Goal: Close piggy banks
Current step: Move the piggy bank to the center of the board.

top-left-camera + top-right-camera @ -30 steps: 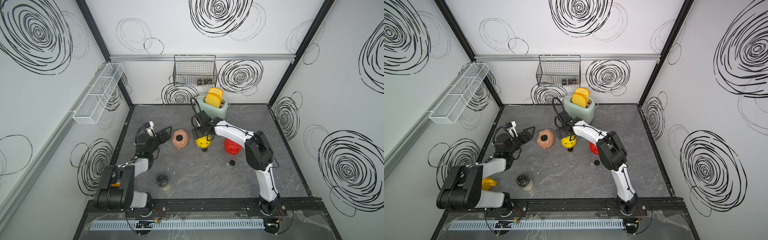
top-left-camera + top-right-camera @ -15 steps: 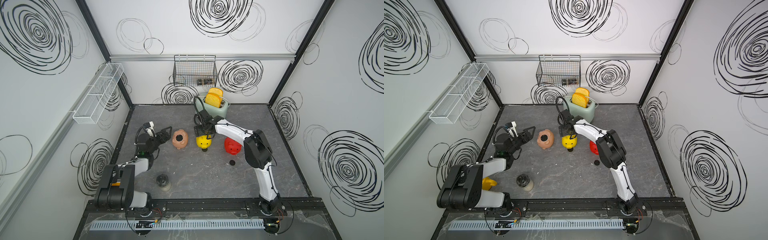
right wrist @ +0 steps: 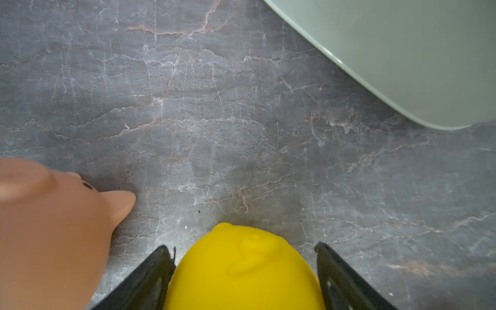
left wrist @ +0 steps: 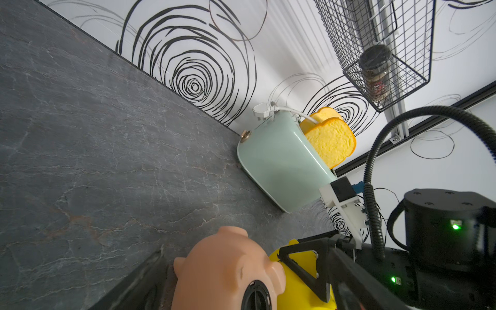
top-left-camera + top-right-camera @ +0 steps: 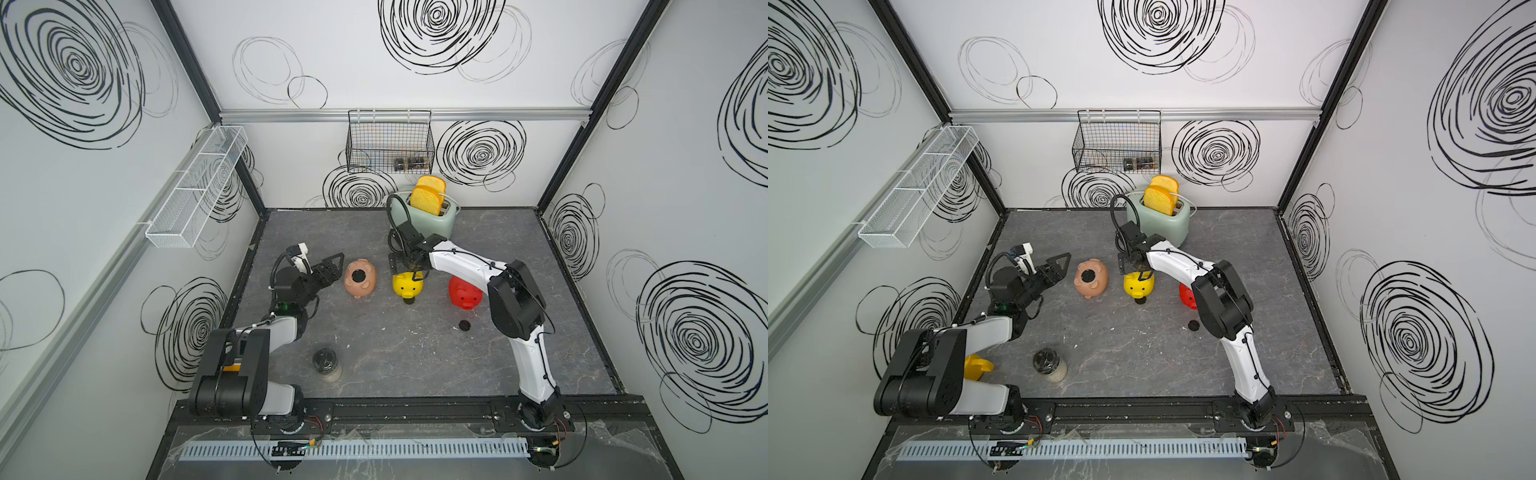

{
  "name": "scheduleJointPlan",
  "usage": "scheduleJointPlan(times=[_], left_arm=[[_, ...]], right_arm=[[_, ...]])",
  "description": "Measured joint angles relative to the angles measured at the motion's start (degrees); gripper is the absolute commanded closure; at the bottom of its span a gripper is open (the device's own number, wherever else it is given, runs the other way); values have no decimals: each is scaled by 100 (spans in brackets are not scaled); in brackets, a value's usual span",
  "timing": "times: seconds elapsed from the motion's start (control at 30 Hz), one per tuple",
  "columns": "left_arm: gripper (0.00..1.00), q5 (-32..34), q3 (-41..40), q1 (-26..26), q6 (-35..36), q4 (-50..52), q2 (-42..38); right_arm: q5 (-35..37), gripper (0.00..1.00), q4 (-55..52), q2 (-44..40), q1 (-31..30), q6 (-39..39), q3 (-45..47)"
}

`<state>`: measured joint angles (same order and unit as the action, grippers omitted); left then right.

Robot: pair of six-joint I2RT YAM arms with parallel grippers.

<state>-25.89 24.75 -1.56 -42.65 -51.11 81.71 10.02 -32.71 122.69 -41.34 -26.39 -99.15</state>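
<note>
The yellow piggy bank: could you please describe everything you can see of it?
A smooth, rounded plastic pig with a moulded curly tail, the yellow piggy bank stands upright on the grey table between the pink pig and the red pig, snout towards the arms' bases. The open right gripper straddles its tail end: a finger stands close along each side. Its belly is hidden.

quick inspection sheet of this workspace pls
surface: grey marbled tabletop
job's things: pink piggy bank on its back; yellow piggy bank, red piggy bank standing; black disc by yellow, second disc by red
clutter: toaster with toast, jar, yellow mug
grippers: left gripper open beside pink; right gripper open, straddling yellow
cables: black hose looped over right wrist; white cord on toaster
surroundings: wire basket holding a bottle, white mesh shelf
</note>
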Motion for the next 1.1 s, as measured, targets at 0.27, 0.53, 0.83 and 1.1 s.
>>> scheduleJointPlan(times=[0.27, 0.53, 0.83, 1.1], left_arm=[[4, 0, 0, 0, 0, 2, 0], [4, 0, 0, 0, 0, 2, 0], [4, -2, 0, 0, 0, 2, 0], [4, 0, 0, 0, 0, 2, 0]], right_arm=[[-61, 16, 48, -317, -295, -188, 485], [-90, 16, 162, -573, -435, -341, 872], [-122, 17, 197, -754, -616, -387, 1139], [-247, 18, 256, -925, -763, -310, 1386]])
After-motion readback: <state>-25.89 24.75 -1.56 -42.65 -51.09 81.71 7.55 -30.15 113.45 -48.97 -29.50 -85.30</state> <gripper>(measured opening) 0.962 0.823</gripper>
